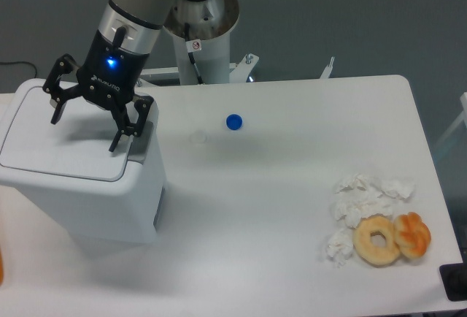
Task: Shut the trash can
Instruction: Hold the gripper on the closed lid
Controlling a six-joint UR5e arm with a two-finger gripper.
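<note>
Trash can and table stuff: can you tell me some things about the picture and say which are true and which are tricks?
1. The trash can has its lid lying flat down on top. True.
2. The gripper is squeezing a doughnut. False: its fingers are spread open and hold nothing, just above the lid.
3. A small blue cap lies on the table. True.
4. The doughnut sits right next to the trash can. False: it lies far off near the table's other end, beside crumpled tissues.
5. The trash can is black. False: it is white.
</note>
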